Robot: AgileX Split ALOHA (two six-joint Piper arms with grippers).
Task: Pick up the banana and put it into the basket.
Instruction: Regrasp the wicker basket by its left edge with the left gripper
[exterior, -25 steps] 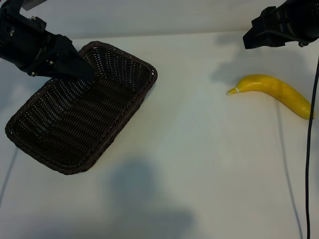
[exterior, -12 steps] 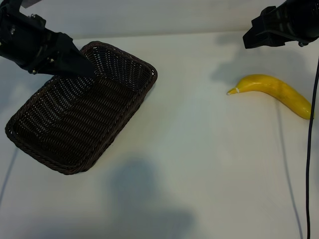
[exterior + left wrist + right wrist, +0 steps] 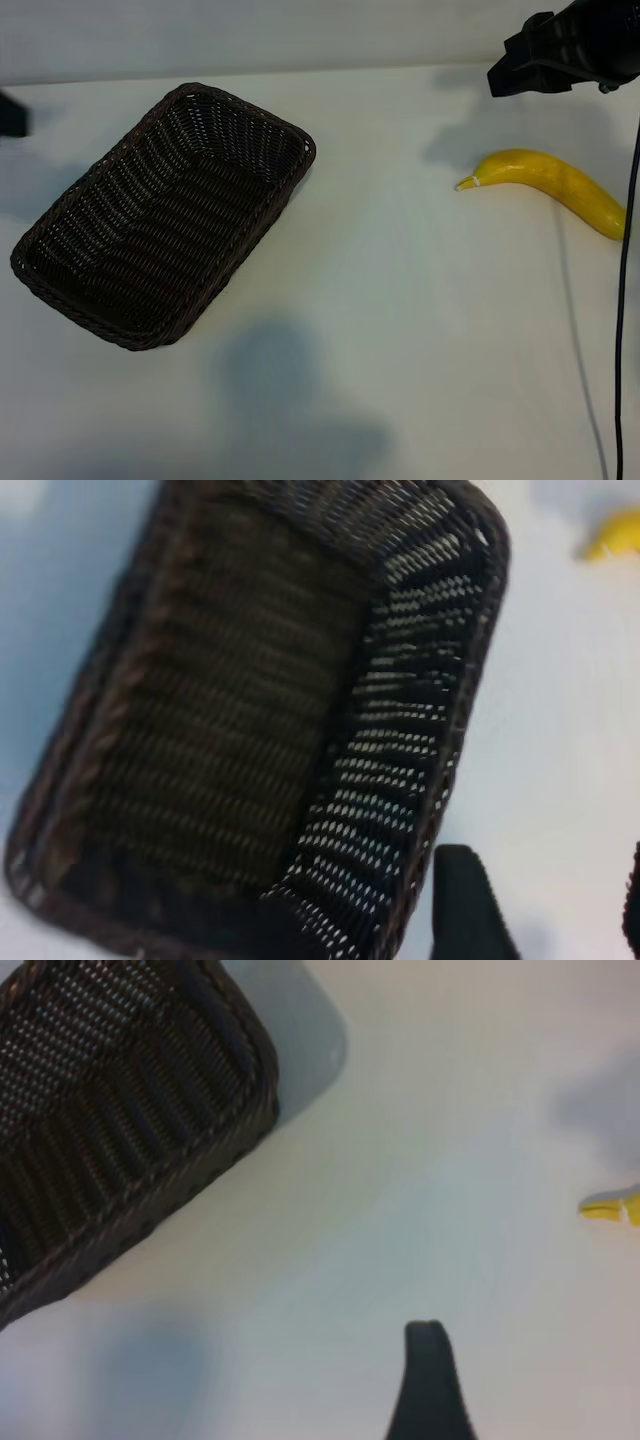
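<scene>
We see two grippers. The left gripper (image 3: 540, 905) is at the exterior view's far left edge, only a dark sliver showing there; its wrist view shows two black fingers (image 3: 465, 905) spread apart with nothing between them, hanging above the table just off the basket's rim. The right gripper (image 3: 505, 78) sits at the top right corner above the table, jaws apart and empty; its wrist view shows just one black fingertip (image 3: 428, 1385). One dark brown woven wicker basket (image 3: 60, 275), rectangular with rounded corners and a braided rim, lies at left on the white table (image 3: 400, 320), set diagonally, nothing inside it. One bright yellow curved banana (image 3: 550, 185) with a pale stem tip lies on the table at right, well apart from the basket, near and below the right gripper, stem toward the basket. One thin black cable (image 3: 625, 300) runs down the right edge.
</scene>
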